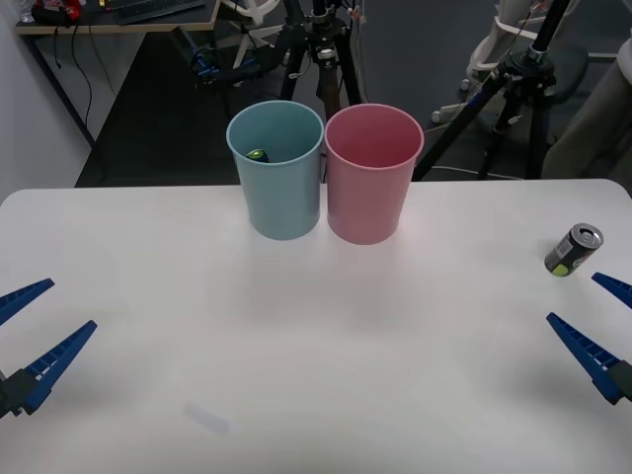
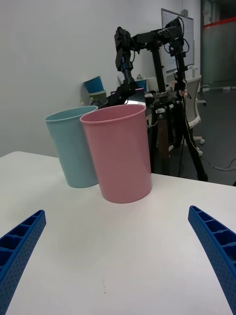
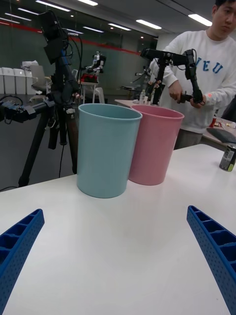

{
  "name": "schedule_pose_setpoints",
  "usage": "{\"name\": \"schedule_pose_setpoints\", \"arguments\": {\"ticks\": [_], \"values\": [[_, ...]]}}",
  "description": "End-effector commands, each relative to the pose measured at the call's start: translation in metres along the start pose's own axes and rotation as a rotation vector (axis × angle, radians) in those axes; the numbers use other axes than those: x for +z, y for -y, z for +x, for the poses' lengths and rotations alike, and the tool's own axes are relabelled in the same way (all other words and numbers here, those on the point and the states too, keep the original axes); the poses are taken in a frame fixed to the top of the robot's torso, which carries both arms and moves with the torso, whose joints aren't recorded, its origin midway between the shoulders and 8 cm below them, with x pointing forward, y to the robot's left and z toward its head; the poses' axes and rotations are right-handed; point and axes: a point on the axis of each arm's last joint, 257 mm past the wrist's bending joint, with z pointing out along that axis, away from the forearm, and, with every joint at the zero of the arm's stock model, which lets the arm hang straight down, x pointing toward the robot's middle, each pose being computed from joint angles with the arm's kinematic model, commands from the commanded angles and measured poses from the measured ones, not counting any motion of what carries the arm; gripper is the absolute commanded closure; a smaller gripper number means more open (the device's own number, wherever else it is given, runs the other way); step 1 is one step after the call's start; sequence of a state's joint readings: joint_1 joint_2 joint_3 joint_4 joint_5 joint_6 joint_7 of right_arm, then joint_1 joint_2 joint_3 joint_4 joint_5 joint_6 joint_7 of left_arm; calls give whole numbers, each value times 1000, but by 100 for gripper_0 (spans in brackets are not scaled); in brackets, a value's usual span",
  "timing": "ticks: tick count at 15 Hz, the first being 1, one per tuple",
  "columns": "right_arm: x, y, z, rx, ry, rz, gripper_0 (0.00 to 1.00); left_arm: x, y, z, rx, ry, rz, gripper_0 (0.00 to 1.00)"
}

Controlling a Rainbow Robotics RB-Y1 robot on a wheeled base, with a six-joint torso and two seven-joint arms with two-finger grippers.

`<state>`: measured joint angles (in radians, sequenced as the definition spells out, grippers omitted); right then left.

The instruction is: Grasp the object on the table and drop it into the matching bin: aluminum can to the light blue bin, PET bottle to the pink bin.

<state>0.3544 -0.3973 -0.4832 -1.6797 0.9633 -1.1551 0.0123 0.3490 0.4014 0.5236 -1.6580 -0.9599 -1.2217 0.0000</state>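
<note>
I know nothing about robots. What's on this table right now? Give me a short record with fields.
table: white tabletop
blue bin: upright at the far middle, touching the pink one; something small and greenish lies inside it
pink bin: upright, on the blue bin's right
can: dark, silver top, standing near the table's right edge, not yet picked up
right gripper: open, well above the table just in front of the can
left gripper: open, near the table's left edge, nothing held
</note>
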Motion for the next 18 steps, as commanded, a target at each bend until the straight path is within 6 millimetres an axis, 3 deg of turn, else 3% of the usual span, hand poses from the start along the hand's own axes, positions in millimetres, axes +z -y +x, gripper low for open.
{"name": "schedule_pose_setpoints", "arguments": {"ticks": [1, 6, 18], "values": [[-2, -1, 8, 19, -1, 14, 0, 0, 0, 0, 0, 0, 0, 0], [-1, 3, 5, 16, -2, 31, 0, 0, 0, 0, 0, 0, 0, 0], [-7, 83, 59, -59, -157, 409, 0, 0, 0, 0, 0, 0, 0, 0]]}}
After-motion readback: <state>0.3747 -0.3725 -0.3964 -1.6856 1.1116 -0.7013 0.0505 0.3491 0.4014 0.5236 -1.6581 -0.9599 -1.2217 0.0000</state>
